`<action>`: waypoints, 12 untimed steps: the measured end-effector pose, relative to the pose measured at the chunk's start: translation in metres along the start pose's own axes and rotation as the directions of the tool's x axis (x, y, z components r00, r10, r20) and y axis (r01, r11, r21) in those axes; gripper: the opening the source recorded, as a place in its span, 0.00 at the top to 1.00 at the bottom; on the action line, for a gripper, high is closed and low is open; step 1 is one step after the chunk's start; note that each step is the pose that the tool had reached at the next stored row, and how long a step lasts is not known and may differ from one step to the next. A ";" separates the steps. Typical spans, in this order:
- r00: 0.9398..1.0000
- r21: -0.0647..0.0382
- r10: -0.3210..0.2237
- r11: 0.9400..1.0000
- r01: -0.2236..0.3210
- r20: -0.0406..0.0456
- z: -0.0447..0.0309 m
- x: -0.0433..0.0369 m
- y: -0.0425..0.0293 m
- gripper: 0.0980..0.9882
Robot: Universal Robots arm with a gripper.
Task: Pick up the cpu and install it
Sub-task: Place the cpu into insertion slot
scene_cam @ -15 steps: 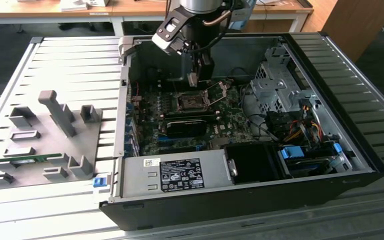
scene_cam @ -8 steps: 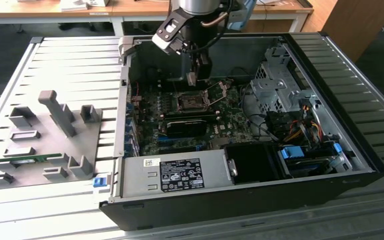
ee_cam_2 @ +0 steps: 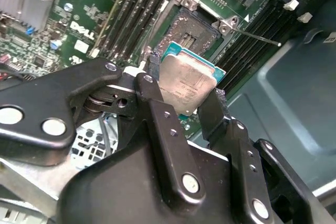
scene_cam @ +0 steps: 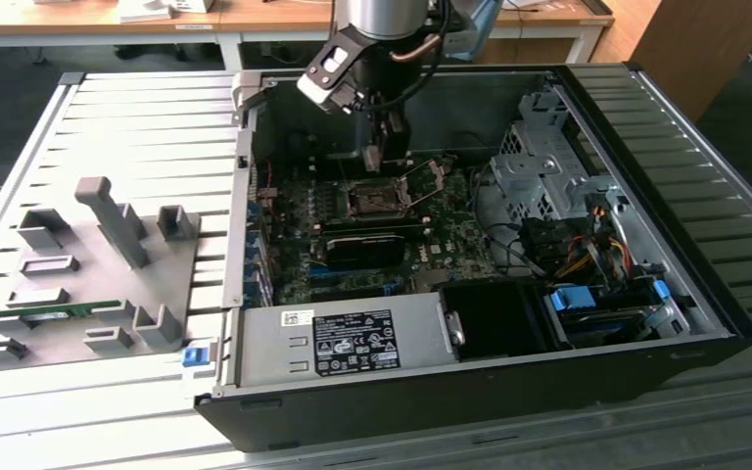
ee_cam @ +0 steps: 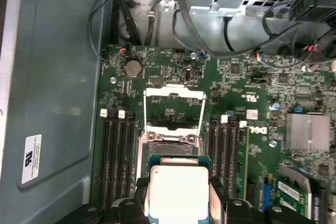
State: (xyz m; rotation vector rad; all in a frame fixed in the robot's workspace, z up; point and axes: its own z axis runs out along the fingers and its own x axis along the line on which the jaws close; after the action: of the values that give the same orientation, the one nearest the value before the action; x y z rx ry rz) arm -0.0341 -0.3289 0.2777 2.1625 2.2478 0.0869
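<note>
Two black jaws of the gripper (ee_cam_2: 184, 85) squeeze the cpu (ee_cam_2: 188, 80) by its sides, open just as wide as the chip. The cpu hangs in the air inside the computer case (scene_cam: 481, 392). It is over the green board (ee_cam: 236, 82), close to the open socket (ee_cam: 170, 140).

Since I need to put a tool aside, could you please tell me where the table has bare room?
In the exterior view, the slatted table is bare above the fixture plate, left of the computer case, and again below the plate. Inside the case it is crowded: motherboard, cables, and the pincer holding the cpu.
</note>
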 end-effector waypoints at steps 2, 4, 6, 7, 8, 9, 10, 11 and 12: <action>1.000 0.006 0.001 1.000 -0.001 0.000 0.0031 0.0021 -0.0001 0.51; 1.000 0.010 0.003 1.000 -0.003 0.000 0.0061 0.0042 -0.0002 0.51; 1.000 0.011 0.003 1.000 -0.003 0.000 0.0090 0.0053 -0.0003 0.51; 1.000 0.011 0.003 1.000 -0.003 0.000 0.0101 0.0055 -0.0003 0.51; 1.000 0.011 0.003 1.000 -0.003 0.001 0.0115 0.0055 -0.0004 0.51; 1.000 0.011 0.003 1.000 -0.003 0.003 0.0122 0.0055 -0.0005 0.51; 1.000 0.011 0.003 1.000 -0.003 0.004 0.0130 0.0055 -0.0005 0.51; 1.000 0.011 0.002 1.000 -0.002 0.005 0.0140 0.0055 -0.0005 0.51; 1.000 0.011 0.002 1.000 -0.003 0.005 0.0151 0.0055 -0.0006 0.51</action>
State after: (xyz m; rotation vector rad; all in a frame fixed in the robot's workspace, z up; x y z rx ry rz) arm -0.0341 -0.3231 0.2627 2.1686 2.2486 0.0688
